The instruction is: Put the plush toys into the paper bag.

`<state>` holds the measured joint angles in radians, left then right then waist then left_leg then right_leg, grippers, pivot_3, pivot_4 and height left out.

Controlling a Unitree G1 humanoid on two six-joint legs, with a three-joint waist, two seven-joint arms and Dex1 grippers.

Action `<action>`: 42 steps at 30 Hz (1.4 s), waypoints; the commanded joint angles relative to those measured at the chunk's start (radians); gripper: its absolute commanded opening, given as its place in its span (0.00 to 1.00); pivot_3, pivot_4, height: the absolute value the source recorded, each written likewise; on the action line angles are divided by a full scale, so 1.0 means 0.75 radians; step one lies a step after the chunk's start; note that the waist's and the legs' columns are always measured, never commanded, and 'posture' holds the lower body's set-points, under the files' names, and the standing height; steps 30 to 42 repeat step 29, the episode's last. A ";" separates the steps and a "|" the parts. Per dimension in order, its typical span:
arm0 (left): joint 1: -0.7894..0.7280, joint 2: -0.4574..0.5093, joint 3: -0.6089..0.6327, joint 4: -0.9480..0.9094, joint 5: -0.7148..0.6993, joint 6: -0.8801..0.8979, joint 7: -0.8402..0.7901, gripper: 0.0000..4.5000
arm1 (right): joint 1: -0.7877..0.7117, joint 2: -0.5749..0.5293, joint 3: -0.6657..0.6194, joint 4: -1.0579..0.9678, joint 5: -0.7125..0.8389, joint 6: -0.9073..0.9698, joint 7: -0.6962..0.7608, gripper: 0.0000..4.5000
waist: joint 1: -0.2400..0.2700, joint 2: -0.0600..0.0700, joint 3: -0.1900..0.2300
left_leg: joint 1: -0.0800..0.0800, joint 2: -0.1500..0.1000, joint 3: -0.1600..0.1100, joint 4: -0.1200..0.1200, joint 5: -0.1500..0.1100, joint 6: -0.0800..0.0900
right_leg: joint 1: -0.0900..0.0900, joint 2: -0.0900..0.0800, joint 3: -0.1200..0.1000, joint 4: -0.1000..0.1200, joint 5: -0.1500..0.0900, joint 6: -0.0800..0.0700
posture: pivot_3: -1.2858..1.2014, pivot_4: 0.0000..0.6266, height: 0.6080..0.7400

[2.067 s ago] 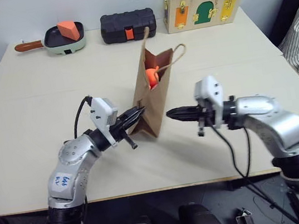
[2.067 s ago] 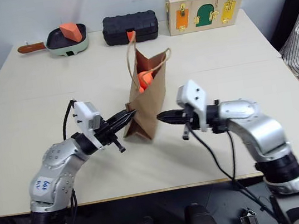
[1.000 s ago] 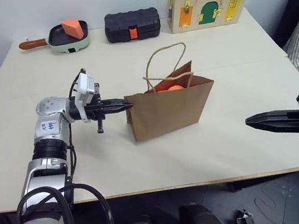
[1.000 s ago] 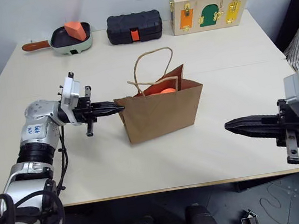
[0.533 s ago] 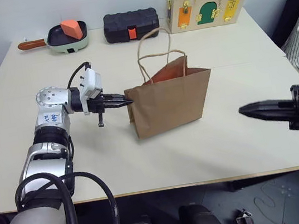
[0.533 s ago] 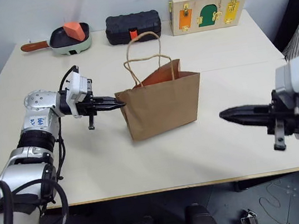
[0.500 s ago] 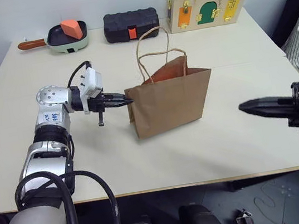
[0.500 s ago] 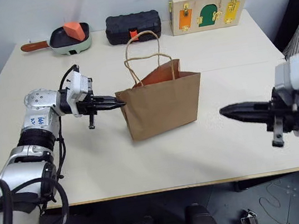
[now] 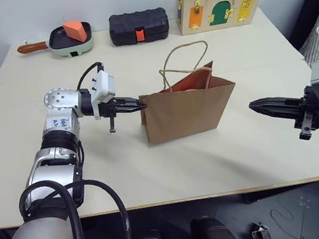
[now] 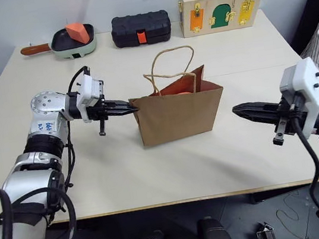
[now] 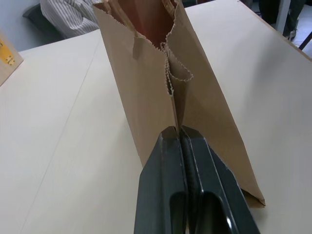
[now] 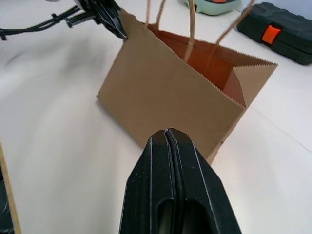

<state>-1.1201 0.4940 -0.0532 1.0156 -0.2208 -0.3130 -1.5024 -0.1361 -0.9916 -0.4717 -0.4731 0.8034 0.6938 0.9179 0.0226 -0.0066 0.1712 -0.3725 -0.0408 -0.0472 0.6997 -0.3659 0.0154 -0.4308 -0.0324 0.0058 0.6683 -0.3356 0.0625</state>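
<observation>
The paper bag (image 9: 188, 112) stands upright at the centre of the tabletop (image 9: 155, 168), its two loop handles raised. Something orange shows just inside its open top, too hidden to tell which toy. The left hand (image 9: 135, 105), at centre left of the frame, is clenched on the bag's folded side edge. The right hand (image 9: 260, 105), at the right of the frame, is clenched on nothing and points at the bag, well apart from it. Along the top edge sit a pan (image 9: 70, 42), a black case (image 9: 138, 26) and a wooden box (image 9: 218, 3).
</observation>
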 commanded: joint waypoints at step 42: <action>1.129 0.767 0.975 -1.655 -0.640 1.488 0.353 1.00 | -0.709 -0.290 0.296 0.979 -0.141 -0.185 0.829 1.00 | -0.001 0.007 0.004 | 0.003 0.000 0.000 -0.004 -0.001 0.002 | 0.004 -0.003 0.000 -0.011 -0.001 -0.001 | 0.52 0.24 1.00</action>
